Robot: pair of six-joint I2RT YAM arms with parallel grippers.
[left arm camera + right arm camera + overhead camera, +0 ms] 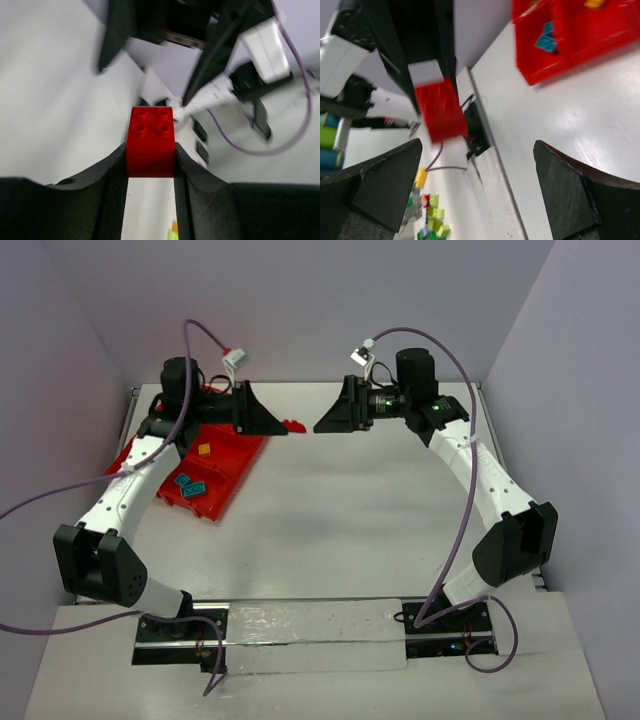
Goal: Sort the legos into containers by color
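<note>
Top: left gripper [270,418] pinches a red lego [293,426] just beside the far corner of the red tray [238,452] — right gripper [325,420] faces it, close. Left wrist: lego clamped between both fingers. Right wrist: jaws spread wide, empty — cyan legos [546,42] sit in a tray compartment.

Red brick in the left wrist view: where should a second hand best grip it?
The free studded part of the red brick jutting beyond the left hand, whose fingers clamp its lower sides. Come head-on from opposite, where the open right hand faces it.
</note>
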